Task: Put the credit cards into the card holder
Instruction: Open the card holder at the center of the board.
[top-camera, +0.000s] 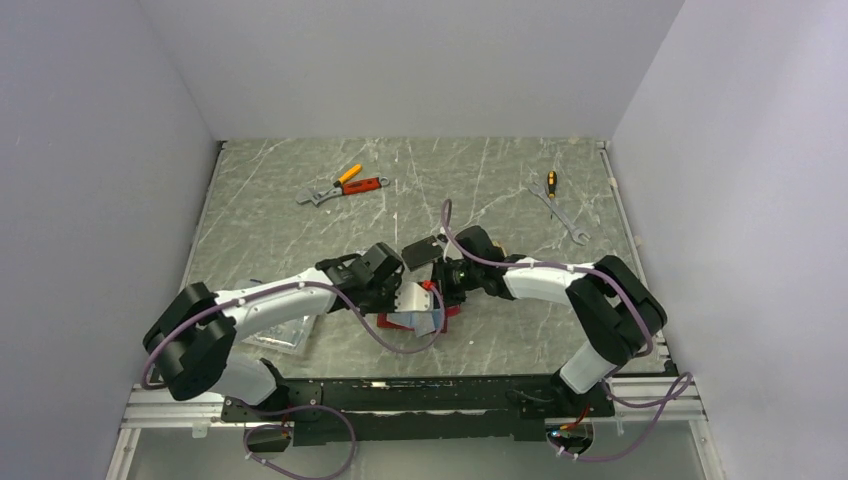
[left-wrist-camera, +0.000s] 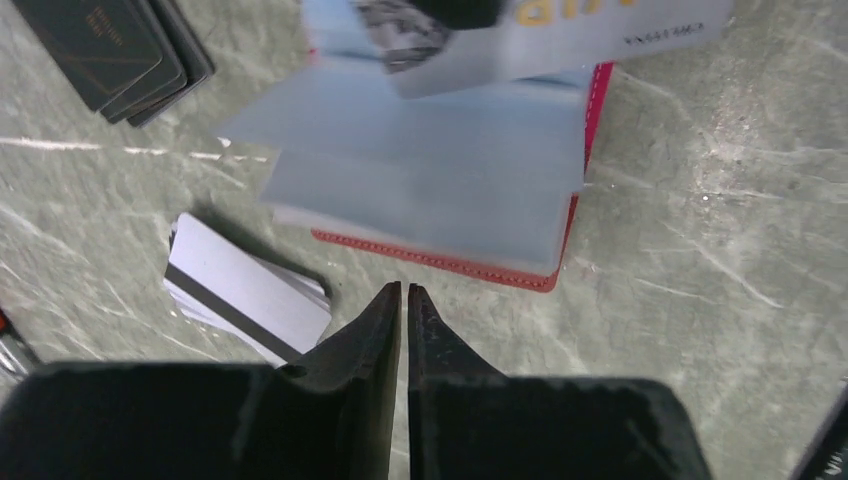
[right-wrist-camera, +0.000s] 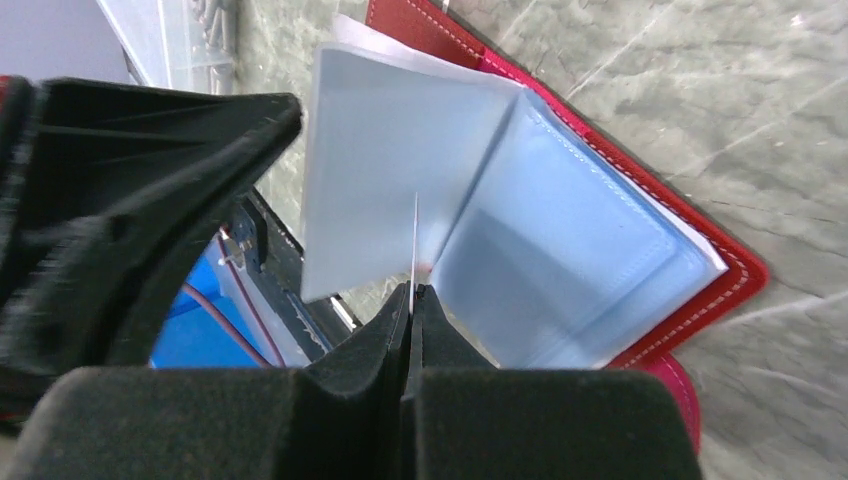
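We see the card holder (left-wrist-camera: 455, 266) lying open on the table (left-wrist-camera: 700, 250), its bluish sleeves (left-wrist-camera: 430, 170) fanned up over the red cover. Our right gripper (right-wrist-camera: 412, 297) pinches a single credit card (right-wrist-camera: 414, 235), which shows edge-on as a thin white line standing in the fold between two sleeves. Whether its lower edge sits inside a pocket we cannot tell from this angle. Our left gripper (left-wrist-camera: 403, 292) hovers just beside the holder's stitched red edge, its fingers pressed together on nothing. A small stack of silver cards (left-wrist-camera: 245, 300) with a dark stripe lies near that same edge of the holder. Some black flat cases (left-wrist-camera: 110, 45) lie farther from the holder, beyond the stack. A clear box (top-camera: 280, 335) sits near the holder on the left arm's side. An orange-handled tool (top-camera: 350, 183) and a wrench (top-camera: 563, 213) lie well apart from the holder, toward the table's far edge.
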